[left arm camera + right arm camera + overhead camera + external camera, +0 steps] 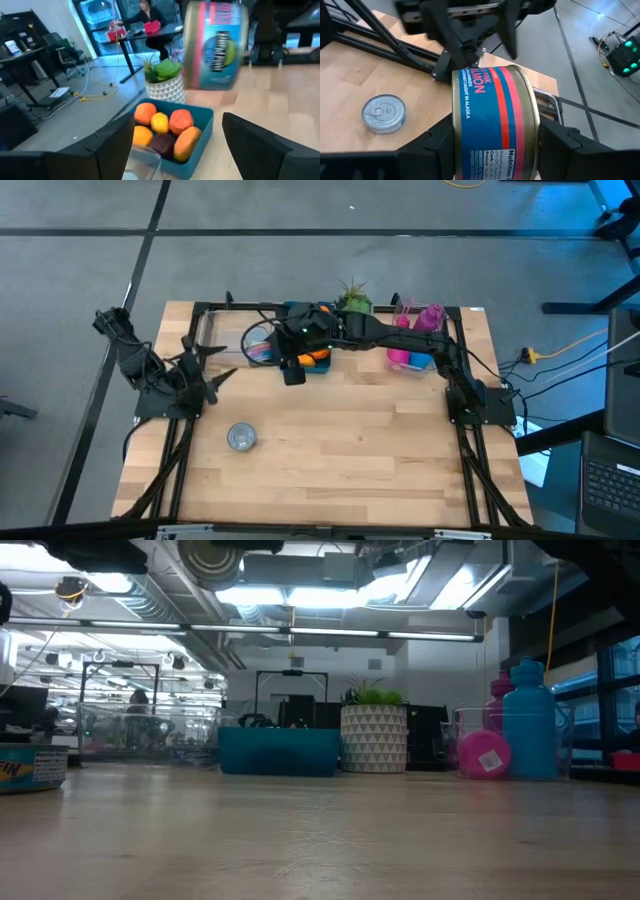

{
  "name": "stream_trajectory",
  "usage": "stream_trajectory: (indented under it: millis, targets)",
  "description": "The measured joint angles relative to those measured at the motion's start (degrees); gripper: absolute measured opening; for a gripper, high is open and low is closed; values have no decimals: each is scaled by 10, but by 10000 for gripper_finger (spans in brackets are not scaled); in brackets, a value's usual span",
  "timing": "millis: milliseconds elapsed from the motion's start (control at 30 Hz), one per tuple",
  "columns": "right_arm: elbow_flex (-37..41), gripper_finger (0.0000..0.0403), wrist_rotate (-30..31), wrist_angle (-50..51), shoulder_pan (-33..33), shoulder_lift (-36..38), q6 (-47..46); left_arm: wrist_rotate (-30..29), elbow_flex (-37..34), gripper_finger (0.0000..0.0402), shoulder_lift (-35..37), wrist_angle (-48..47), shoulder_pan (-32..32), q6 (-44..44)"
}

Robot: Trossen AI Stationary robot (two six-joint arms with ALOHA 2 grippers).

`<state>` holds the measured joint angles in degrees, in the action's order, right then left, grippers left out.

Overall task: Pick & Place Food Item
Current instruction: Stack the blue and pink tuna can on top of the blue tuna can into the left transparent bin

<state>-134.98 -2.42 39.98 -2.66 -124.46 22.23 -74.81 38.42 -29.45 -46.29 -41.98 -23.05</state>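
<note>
Your right hand (495, 145) grips the salmon can (492, 120) above the blue bin (300, 360) of fruit, your left hand (205, 370) open near the surface's (350, 440) left edge, second can (241, 437) nearby.

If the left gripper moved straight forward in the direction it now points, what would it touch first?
Most likely the salmon can held in the right gripper, which sits ahead of the left gripper. The blue bin of fruit lies lower, beneath that line. Depth is hard to judge, so this is uncertain.
</note>
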Motion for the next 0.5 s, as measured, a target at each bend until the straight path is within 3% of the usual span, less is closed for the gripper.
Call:
stream_trajectory:
  millis: [233,500]
  targets:
    - [0,198,-1,5,5,0,-24,1,-92,302,6,193,30,108]
    - [0,198,0,3,18,0,-26,131,-163,302,10,484,108,293]
